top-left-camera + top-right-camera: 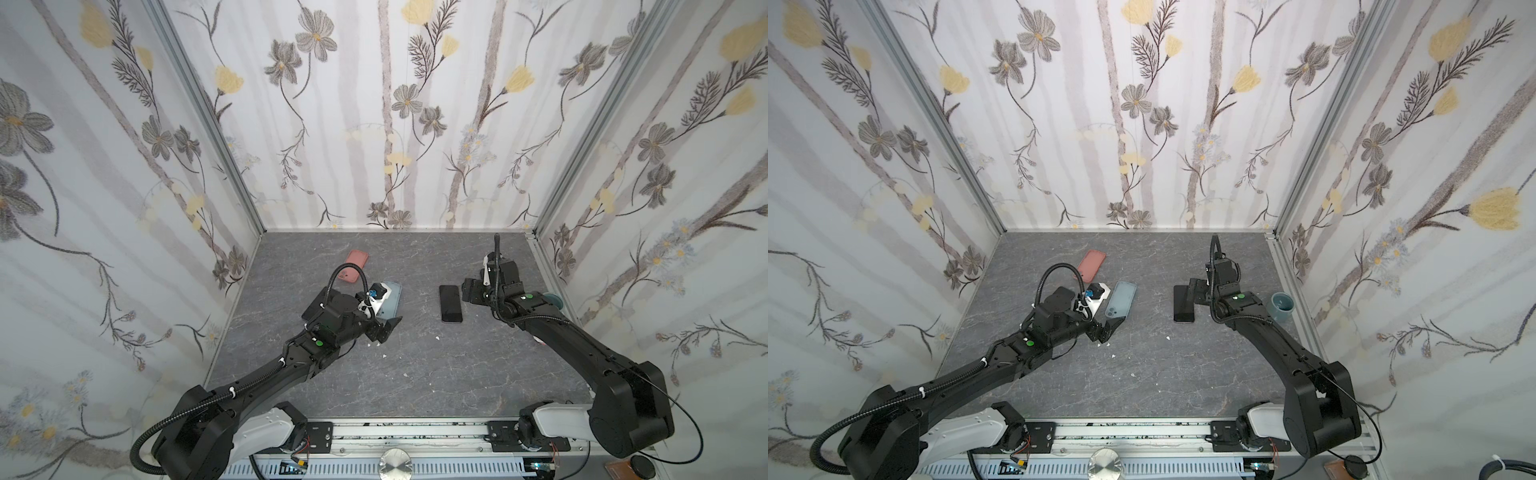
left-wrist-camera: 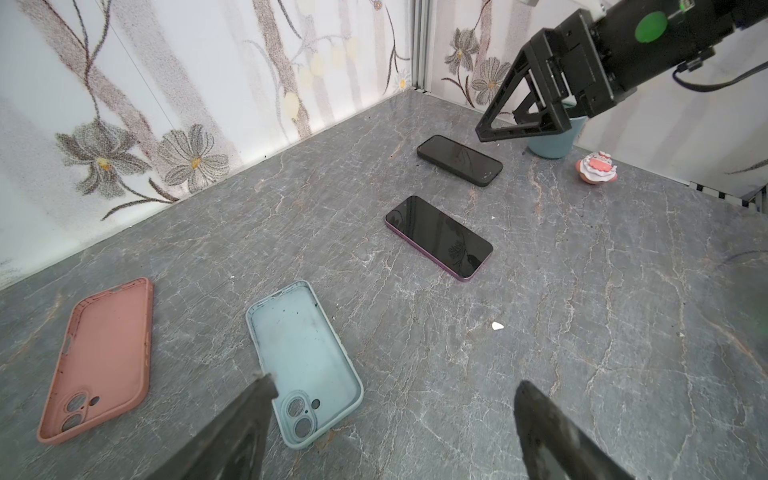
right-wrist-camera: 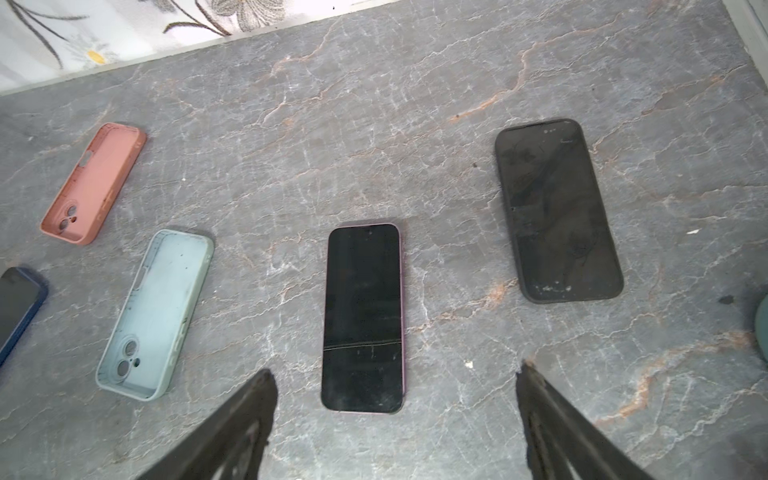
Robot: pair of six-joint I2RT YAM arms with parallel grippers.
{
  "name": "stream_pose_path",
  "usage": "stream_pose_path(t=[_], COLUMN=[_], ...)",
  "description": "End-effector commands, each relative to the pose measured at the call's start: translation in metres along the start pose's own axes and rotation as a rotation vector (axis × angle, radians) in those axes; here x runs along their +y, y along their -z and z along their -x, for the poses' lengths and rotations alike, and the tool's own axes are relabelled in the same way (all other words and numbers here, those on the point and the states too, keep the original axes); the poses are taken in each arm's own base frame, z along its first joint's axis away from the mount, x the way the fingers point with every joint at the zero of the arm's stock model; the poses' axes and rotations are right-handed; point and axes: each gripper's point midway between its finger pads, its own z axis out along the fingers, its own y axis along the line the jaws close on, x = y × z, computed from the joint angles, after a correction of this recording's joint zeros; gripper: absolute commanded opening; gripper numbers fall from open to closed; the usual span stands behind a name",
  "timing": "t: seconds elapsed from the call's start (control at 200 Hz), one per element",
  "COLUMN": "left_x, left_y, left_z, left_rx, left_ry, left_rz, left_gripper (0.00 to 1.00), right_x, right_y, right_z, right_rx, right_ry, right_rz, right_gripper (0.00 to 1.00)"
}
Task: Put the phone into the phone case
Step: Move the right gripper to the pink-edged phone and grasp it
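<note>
A purple-edged, black-screened phone [image 3: 363, 318] is pictured flat on the grey marbled table [image 3: 415, 104], right of an empty pale blue silicone phone case [image 3: 153, 311] and apart from it. The left end effector [image 2: 395, 382] and right end effector [image 3: 395, 371] are spread, empty.

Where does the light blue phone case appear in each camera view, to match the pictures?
In a top view: the light blue phone case lies left of centre, partly hidden behind the left arm.
In a top view: case left of centre, almost fully visible.
Left wrist view: case bottom middle.
Right wrist view: case lower left.
Shared landmark: the pink case beside it.
</note>
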Motion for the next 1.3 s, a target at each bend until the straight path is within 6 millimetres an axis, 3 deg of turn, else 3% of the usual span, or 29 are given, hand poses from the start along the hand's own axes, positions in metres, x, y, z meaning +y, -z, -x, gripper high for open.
stream_pose_path(t=[0.0, 0.215, 0.515, 0.839, 0.899, 1.294], left_x=[0.002, 0.016, 0.041, 0.060, 0.065, 0.072], left_y=[0.002, 0.005, 0.015, 0.012, 0.012, 0.011], left_z=[0.007, 0.009, 0.008, -0.001, -0.003, -0.012], left_rx=[-0.018, -0.017, -0.028, 0.028, 0.041, 0.081], left_ry=[-0.016, -0.036, -0.030, 0.034, 0.034, -0.003], left_rz=[0.010, 0.097, 0.231, 0.290, 0.309, 0.336], left_gripper=[0.91, 1.00, 1.00, 1.00, 1.00, 0.99], right_x=[0.000, 0.000, 0.013, 0.038, 0.040, 0.043], right_y=[0.004, -0.001, -0.019, -0.053, -0.065, -0.100], right_z=[0.004, -0.004, -0.013, -0.032, -0.044, -0.078], right_rx=[-0.025, -0.005, 0.045, 0.152, 0.196, 0.317], right_ry=[-0.047, -0.035, -0.012, 0.010, 0.024, 0.058], right_rz=[-0.015, -0.084, -0.094, -0.046, -0.047, -0.050], right_gripper=[0.91, 0.97, 1.00, 1.00, 1.00, 0.97])
